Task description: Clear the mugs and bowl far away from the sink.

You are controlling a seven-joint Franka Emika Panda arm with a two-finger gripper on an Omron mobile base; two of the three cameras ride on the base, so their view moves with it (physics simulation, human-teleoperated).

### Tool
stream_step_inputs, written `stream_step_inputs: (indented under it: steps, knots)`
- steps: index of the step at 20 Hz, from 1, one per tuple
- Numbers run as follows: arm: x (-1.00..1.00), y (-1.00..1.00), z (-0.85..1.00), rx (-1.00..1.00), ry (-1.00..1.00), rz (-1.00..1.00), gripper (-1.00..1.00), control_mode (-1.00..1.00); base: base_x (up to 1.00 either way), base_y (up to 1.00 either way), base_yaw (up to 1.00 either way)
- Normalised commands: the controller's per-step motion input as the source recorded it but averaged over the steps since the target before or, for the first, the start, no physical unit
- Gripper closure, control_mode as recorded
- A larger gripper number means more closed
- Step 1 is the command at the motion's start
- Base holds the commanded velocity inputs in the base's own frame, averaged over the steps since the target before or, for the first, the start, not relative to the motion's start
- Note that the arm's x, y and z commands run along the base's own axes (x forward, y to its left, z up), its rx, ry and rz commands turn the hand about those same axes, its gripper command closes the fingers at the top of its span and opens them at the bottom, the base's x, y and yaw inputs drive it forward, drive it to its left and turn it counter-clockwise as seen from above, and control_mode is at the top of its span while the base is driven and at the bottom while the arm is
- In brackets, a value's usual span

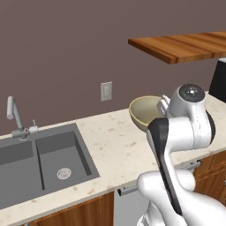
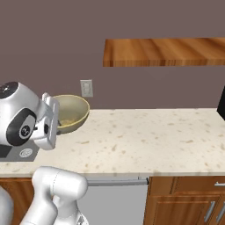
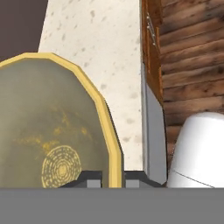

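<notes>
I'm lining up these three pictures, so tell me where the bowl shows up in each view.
Left base view: bowl, right of centre, lifted beside the arm's head.
Right base view: left of centre, below the wall outlet.
Hand view: left half, its rim between the fingertips.
Shared landmark: the outlet, also in the left base view.

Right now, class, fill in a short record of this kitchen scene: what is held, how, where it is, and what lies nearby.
Held item: bowl, yellowish-tan, olive inside
Grip: fingers shut on the bowl's rim, one on each side
Bowl position: lifted above the counter, tilted on its side
Sink: left of the bowl, set in the counter
Faucet: behind the sink
Overhead: wooden shelf
</notes>
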Motion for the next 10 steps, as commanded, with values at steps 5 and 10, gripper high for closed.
stream_step_inputs:
  steps: [5,10]
  knots:
    - [-0.63,-0.01,0.28,0.0,0.0,0.07,1.0,-1.0,0.0,0.0,0.0]
    - [-0.8,0.0,0.13,0.0,0.0,0.01,1.0,-1.0,0.0,0.0,0.0]
